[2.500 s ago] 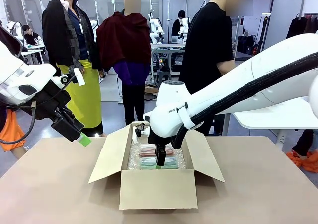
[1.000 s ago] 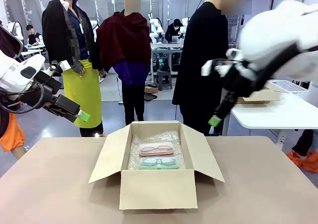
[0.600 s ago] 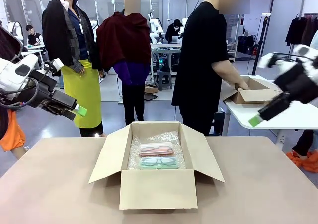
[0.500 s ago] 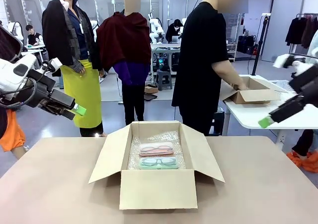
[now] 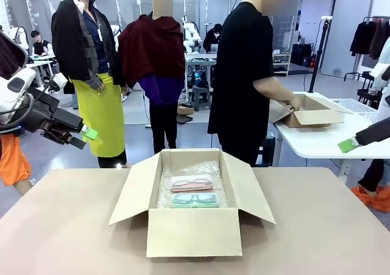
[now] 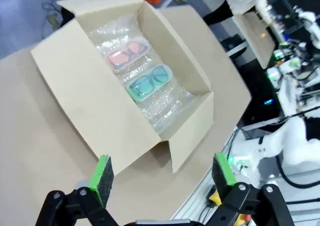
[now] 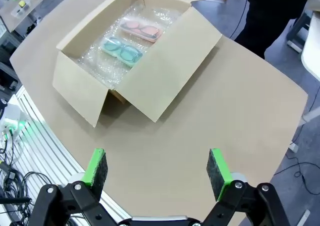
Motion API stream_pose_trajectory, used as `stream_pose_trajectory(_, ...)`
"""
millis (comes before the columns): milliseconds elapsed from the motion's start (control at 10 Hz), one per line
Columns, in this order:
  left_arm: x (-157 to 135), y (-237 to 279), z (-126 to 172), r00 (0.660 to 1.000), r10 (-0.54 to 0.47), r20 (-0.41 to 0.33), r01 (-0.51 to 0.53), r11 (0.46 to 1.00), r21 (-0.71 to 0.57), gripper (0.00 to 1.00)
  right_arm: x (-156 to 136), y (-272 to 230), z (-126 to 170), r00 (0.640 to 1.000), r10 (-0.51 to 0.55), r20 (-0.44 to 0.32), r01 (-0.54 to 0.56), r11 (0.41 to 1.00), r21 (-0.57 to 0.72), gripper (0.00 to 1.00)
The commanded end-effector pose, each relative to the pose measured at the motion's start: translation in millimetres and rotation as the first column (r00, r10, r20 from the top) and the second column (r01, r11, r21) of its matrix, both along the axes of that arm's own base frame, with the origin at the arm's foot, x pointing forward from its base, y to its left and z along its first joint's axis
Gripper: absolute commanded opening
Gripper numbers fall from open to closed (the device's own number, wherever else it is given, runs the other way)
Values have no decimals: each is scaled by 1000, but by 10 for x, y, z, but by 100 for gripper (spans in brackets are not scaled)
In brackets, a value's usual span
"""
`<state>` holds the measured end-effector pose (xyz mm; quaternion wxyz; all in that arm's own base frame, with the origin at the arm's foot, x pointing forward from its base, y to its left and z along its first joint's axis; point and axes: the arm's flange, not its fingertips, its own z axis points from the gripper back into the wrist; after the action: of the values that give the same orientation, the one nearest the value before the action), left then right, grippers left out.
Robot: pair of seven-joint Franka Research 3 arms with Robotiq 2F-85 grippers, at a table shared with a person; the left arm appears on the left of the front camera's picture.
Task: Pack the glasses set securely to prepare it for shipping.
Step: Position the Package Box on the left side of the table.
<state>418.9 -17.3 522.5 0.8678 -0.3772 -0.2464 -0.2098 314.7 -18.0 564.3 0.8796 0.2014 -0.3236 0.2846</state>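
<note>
Two see-through glasses cases lie side by side on bubble wrap inside the open cardboard box (image 5: pixel 194 231). The pink case (image 5: pixel 191 182) is the farther one, the mint green case (image 5: pixel 194 199) the nearer. They also show as the pink case (image 6: pixel 128 52) and green case (image 6: pixel 149 82), and as the pink case (image 7: pixel 141 30) and green case (image 7: pixel 120 50). My left gripper (image 5: pixel 86 135) hangs open high off the table's left side, its fingers (image 6: pixel 100 173) wide apart. My right gripper (image 5: pixel 348 144) is far right above the table, open, fingers (image 7: pixel 216 167) spread, nothing held.
All four box flaps stand open, the side flaps (image 5: pixel 134 189) splayed outward. A person in black (image 5: pixel 244 74) stands behind the table working at another box (image 5: pixel 308 113) on a white side table. Bare tabletop (image 5: pixel 67 226) surrounds the box.
My right arm lifted out of the box, leaving the cases there, and swung away to the far right. My left gripper drew back up and to the left.
</note>
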Motion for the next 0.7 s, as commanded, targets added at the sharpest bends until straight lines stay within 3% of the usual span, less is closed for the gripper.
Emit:
stream_pose_trajectory(0,386,248,-218,991,59,-123,-73,991,-112,100,8,90,-21,1000,14,-2,-14,1000,-25,100)
stream_pose_trajectory(100,532,365,-436,976,74,-206,-107,982,-155,100,8,90,-21,1000,14,-2,-14,1000,-25,100)
stream_pose_trajectory(300,756,479,-798,964,9,-264,-60,981,-185,100,8,90,-21,1000,14,-2,-14,1000,-25,100)
stream_pose_trajectory(500,940,568,-1162,915,-27,-403,-113,941,-320,100,8,90,-21,1000,14,-2,-14,1000,-25,100)
stream_pose_trajectory(600,969,537,-1332,894,-19,-448,-130,946,-298,100,8,90,-21,1000,14,-2,-14,1000,-25,100)
